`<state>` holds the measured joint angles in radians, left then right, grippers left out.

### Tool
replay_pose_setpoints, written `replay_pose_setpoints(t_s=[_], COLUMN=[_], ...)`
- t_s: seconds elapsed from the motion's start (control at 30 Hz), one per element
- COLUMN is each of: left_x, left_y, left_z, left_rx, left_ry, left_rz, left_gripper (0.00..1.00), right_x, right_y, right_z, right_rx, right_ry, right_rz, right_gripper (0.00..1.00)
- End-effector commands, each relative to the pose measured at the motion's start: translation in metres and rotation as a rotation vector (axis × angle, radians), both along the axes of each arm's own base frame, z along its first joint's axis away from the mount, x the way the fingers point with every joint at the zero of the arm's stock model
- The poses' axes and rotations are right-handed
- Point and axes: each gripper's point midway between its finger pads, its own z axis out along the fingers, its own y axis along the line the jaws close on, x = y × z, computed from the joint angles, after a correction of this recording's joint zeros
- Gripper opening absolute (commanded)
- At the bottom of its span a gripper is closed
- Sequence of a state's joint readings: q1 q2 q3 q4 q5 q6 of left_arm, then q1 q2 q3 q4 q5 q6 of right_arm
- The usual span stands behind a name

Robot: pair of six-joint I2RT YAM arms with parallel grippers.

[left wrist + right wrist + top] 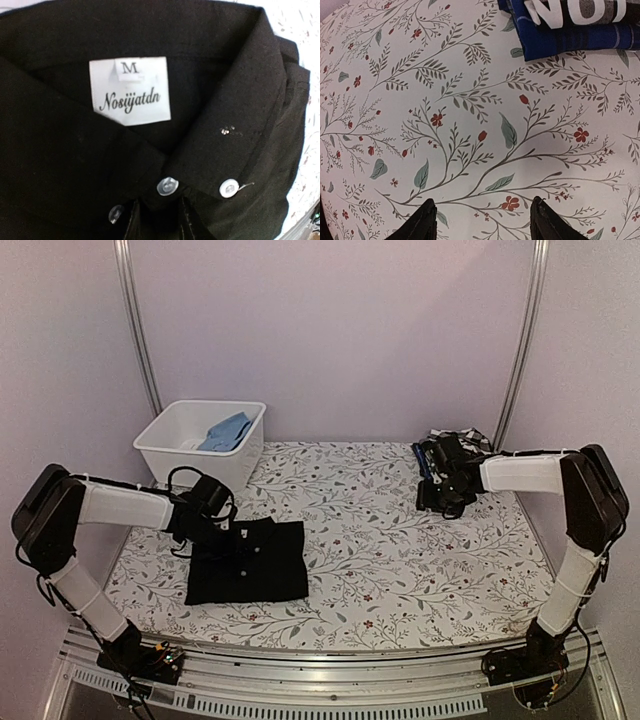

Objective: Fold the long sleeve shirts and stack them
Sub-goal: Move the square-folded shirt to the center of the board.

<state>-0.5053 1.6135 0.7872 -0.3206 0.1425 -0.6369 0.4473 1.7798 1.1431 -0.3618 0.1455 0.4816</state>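
Black collared shirt point(247, 562) lies folded, left fingers point(187, 225) at its placket, grip impossible to tell, likely for straightening it; far right of it, right fingers point(422, 225) hang open, empty.

A table point(400, 570) covered in a pale cloth printed with grey leafy sprigs and small red flowers fills the middle. At its far left corner stands a white plastic bin point(165, 455), and a crumpled blue cloth point(228, 430) lies inside it. Two slanted metal poles point(138, 330) rise against plain lilac walls point(330, 330). A metal rail point(350, 665) runs along the near edge.
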Motion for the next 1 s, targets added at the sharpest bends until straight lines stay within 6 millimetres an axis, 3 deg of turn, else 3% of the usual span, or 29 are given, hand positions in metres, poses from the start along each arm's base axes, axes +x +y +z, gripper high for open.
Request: replay_pose_setpoints(t_s=[0.0,0.1,0.23,0.5,0.77,0.97], left_x=[-0.018,-0.020,-0.015,-0.003,-0.006,-0.012], left_y=[0.029,0.027,0.013,-0.032,-0.074,-0.084], left_z=[-0.008,-0.002,0.020,0.071,0.105,0.112], left_rx=[0.127,0.116,0.054,-0.040,-0.105,-0.139], left_ry=[0.071,0.072,0.024,-0.091,-0.160,-0.174], left_rz=[-0.043,-0.062,-0.092,-0.169,-0.231,-0.254], left_gripper=[0.27,0.27,0.28,0.31,0.31,0.31], right_x=[0.044,0.064,0.082,0.112,0.130,0.137], right_y=[-0.019,-0.030,-0.042,-0.056,-0.072,-0.070], right_z=[0.003,-0.003,-0.011,-0.026,-0.047,-0.063], right_rx=[-0.069,-0.126,-0.186,-0.230,-0.250,-0.250], right_ry=[-0.062,-0.069,-0.066,-0.052,-0.021,0.023], right_rz=[-0.024,-0.047,-0.066,-0.101,-0.167,-0.185], right_gripper=[0.60,0.58,0.58,0.55,0.45,0.37])
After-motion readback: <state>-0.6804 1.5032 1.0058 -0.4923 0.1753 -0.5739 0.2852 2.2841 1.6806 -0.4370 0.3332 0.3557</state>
